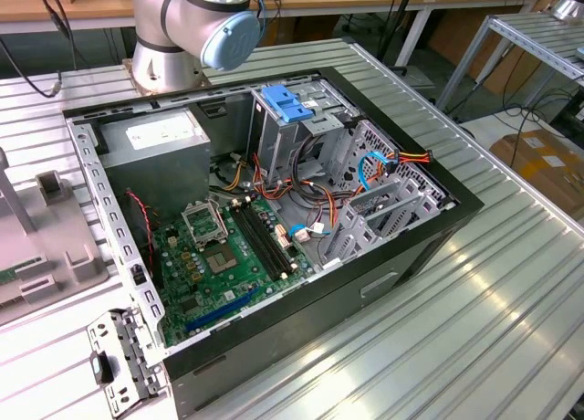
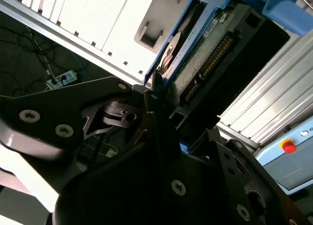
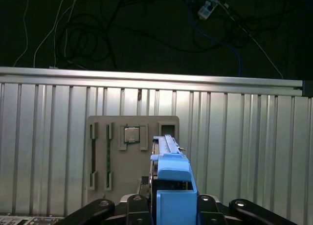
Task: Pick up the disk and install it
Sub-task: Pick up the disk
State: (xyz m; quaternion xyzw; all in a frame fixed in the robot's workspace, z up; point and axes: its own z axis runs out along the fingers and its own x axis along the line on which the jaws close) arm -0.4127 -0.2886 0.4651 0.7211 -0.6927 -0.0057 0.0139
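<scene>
Black linkage of the gripper sits closest to the lens in both wrist views, and its jaws are pressed in on the disk, pinching it by the blue side rails. The disk is held on edge over the ribbed aluminium table, just beside a grey fixture tray that carries a processor chip. It is outside the computer case. In the second wrist view the disk shows its green circuit-board side and a row of connector pins, with one finger against its edge.

The hold looks narrow to me. Plastic rails are smooth and can flex, so the disk could tilt or slide in the jaws if the arm swings sharply. Inside the case, loose cable bundles lie close to the drive cage with its blue cap. A disk that arrives tilted could catch those wires or the cage wall and jam partway in. The bare board side and pins could also be scraped by any such contact.

Several things are hard to make out. The spots where the pads meet the rails are hidden behind the blue plastic. I cannot tell whether the disk's far edge touches the tray or hangs clear. The arm is cut off by the frame just above its base joint, and the cage's inner slot lies in shadow.
</scene>
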